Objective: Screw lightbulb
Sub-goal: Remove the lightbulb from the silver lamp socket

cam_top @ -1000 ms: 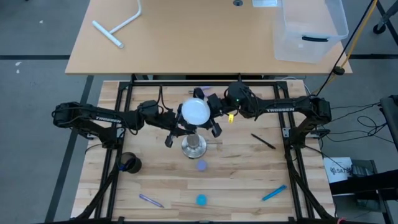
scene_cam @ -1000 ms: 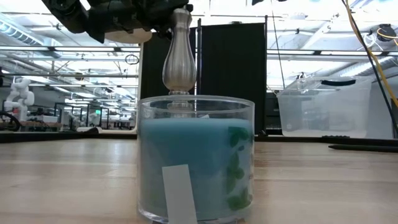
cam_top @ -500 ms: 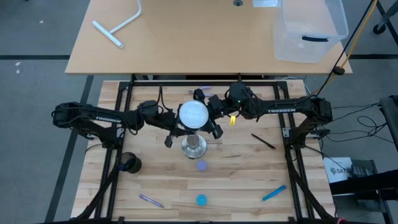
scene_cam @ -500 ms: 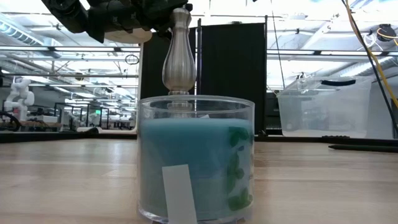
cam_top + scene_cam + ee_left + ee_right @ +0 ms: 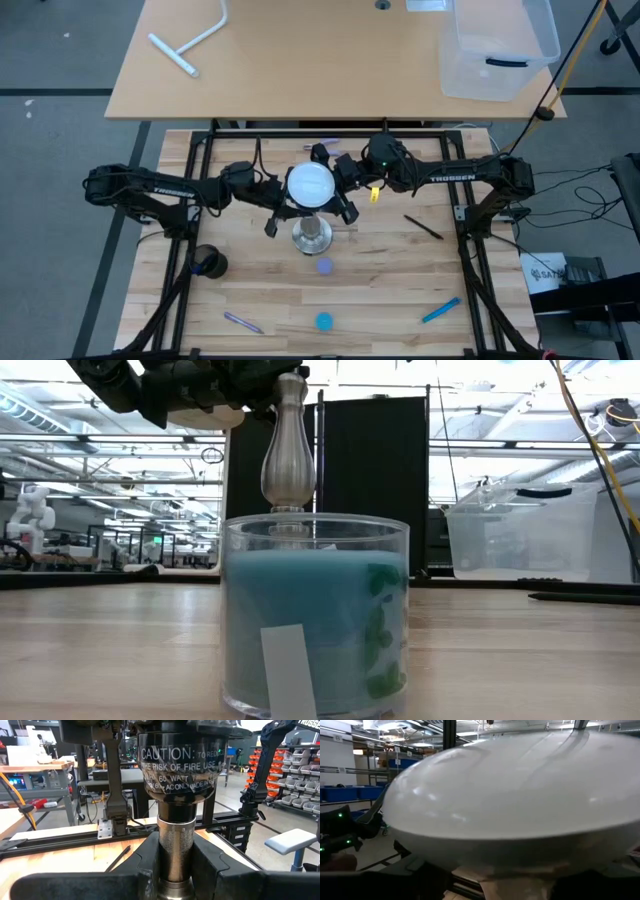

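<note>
white frosted lightbulb (image 5: 310, 184) upright atop socket stand (image 5: 312, 236), axis vertical | left gripper (image 5: 172, 865) pinching stand post below | right gripper (image 5: 340, 185) beside globe, fingers spread, nearer for turning

Grey floor (image 5: 60, 60) around the work area. Light wooden desk (image 5: 300, 70) beyond the slatted workbench (image 5: 390, 290), carrying a clear plastic bin (image 5: 495, 45) at its right end and a white T-shaped tube (image 5: 190, 45) near its left end. Black partition panel (image 5: 375, 480) upright behind the workbench. Open hall with ceiling beams and bright overhead strip lighting (image 5: 120, 450). Shelving with orange and grey parts bins (image 5: 295, 775) along one side. Blue storage bins (image 5: 350, 792) on racks elsewhere.
</note>
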Robot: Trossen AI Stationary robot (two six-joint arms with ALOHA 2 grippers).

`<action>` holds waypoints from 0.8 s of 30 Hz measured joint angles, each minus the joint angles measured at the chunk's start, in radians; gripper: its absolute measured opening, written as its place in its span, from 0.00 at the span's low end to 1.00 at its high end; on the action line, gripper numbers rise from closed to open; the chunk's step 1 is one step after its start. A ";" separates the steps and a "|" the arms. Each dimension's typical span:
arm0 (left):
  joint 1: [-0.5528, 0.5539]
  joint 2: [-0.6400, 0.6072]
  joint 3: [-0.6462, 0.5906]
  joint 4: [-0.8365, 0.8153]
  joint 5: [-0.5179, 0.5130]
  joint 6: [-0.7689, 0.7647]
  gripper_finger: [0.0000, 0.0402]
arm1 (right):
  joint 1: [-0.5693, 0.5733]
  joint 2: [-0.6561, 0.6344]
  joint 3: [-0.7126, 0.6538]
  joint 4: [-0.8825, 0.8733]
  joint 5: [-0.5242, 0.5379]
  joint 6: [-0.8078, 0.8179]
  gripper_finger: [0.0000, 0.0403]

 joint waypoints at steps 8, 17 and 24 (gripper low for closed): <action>0.000 0.000 0.000 0.000 0.000 -0.003 0.19 | 0.000 -0.001 0.015 -0.016 0.001 -0.007 0.69; 0.000 0.000 0.000 0.000 -0.001 -0.005 0.19 | 0.001 -0.002 0.042 -0.079 0.077 -0.030 0.69; 0.000 0.000 0.000 0.000 -0.001 -0.005 0.19 | 0.000 -0.003 0.042 -0.106 0.084 -0.029 0.69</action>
